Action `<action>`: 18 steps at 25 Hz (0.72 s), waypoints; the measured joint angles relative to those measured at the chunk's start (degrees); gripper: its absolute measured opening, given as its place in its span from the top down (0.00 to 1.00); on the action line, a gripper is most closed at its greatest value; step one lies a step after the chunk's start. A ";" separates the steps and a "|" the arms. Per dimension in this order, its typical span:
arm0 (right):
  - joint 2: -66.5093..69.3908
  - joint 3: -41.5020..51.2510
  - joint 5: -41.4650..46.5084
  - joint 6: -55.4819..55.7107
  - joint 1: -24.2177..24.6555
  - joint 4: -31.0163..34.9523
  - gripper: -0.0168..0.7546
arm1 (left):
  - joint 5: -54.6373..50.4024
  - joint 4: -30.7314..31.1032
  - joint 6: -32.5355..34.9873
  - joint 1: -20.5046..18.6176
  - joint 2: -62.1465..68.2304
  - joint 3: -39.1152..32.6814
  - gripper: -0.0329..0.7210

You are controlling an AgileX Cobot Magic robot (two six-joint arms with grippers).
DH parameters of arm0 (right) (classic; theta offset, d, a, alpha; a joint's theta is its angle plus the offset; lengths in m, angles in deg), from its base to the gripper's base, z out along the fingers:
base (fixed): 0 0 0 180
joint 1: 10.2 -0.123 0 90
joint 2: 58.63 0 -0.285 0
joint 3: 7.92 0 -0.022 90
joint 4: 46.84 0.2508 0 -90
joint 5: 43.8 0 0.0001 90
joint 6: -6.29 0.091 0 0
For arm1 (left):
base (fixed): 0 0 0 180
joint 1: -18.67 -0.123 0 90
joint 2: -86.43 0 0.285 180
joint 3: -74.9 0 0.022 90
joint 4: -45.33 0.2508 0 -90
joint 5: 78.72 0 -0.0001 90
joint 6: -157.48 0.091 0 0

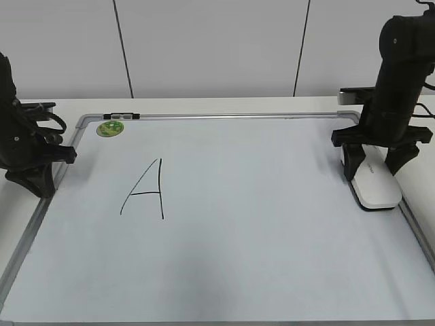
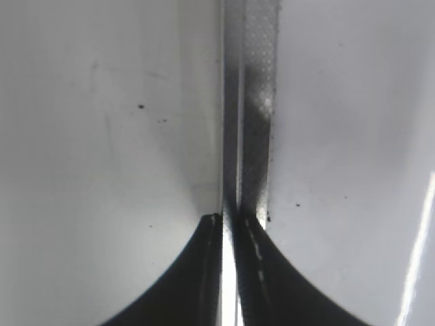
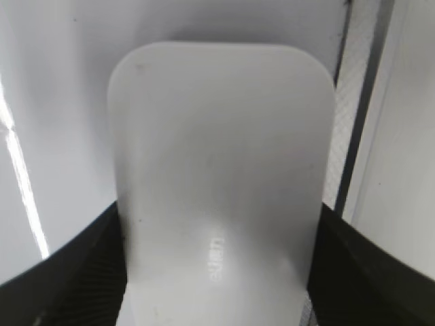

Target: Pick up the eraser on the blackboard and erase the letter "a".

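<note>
The white eraser point(image 1: 377, 187) lies flat on the blackboard point(image 1: 258, 217) at its right edge. My right gripper point(image 1: 372, 173) straddles it, one finger against each long side. In the right wrist view the eraser point(image 3: 217, 149) fills the gap between the right gripper's point(image 3: 219, 272) dark fingers, with no space showing. My left gripper point(image 1: 42, 189) is shut and empty at the board's left frame. Its closed tips point(image 2: 230, 221) rest over the silver frame strip point(image 2: 255, 102). No small lowercase "a" shows. Only a large angular capital "A" point(image 1: 146, 190) is drawn left of centre.
A round green magnet point(image 1: 110, 128) sits in the board's far left corner. A small dark clip point(image 1: 124, 115) lies on the top frame beside it. The board rests on a white table point(image 1: 204, 105) with a panelled wall behind.
</note>
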 joint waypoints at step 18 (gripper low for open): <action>0.00 0.00 0.00 0.00 0.00 1.18 0.30 | 0.00 0.00 0.00 0.00 0.00 0.00 0.90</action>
